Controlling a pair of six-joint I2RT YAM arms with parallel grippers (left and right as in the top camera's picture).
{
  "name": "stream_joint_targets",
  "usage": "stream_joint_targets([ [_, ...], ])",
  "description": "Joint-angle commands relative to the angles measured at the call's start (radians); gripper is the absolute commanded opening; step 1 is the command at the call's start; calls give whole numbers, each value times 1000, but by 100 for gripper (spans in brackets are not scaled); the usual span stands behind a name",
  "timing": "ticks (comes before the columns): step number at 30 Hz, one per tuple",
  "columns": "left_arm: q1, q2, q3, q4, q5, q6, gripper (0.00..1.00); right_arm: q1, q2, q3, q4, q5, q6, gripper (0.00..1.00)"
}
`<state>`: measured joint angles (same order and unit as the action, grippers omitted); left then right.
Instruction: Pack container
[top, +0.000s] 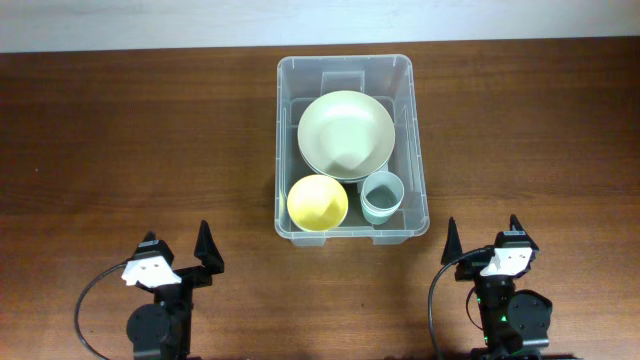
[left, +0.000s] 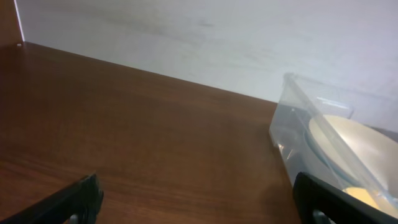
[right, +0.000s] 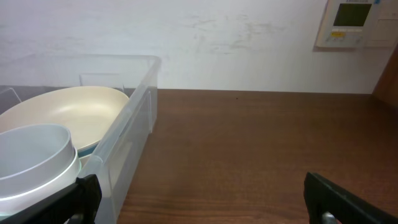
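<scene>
Container (top: 345, 61): clear, see-through plastic bin, rectangular, with rounded rim and corners. It stands upright on the wooden table (top: 120, 130), at centre toward the far edge.

Contents: a large cream bowl (top: 345, 133) fills the far half. A yellow bowl (top: 318, 202) sits in the near-left corner. A pale grey-blue cup (top: 381, 196) sits in the near-right corner, just beside the yellow bowl.

Left gripper (top: 178, 248): near the front edge, left of the container, well apart from it. Jaws spread wide, holding nothing.

Right gripper (top: 483, 245): near the front edge, right of the container. Jaws spread wide, holding nothing.
</scene>
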<state>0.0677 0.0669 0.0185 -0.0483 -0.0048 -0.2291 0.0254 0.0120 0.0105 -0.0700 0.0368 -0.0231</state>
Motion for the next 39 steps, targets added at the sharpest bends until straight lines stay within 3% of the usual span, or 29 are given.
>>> stream_joint_targets([
  [1,-2,-11,-9,-5,-10,44,100,-6,-8,-5,-6,16,1,99],
  [39,-2,-9,-9,-35,-10,44,100,-6,-8,-5,-6,16,1,99],
])
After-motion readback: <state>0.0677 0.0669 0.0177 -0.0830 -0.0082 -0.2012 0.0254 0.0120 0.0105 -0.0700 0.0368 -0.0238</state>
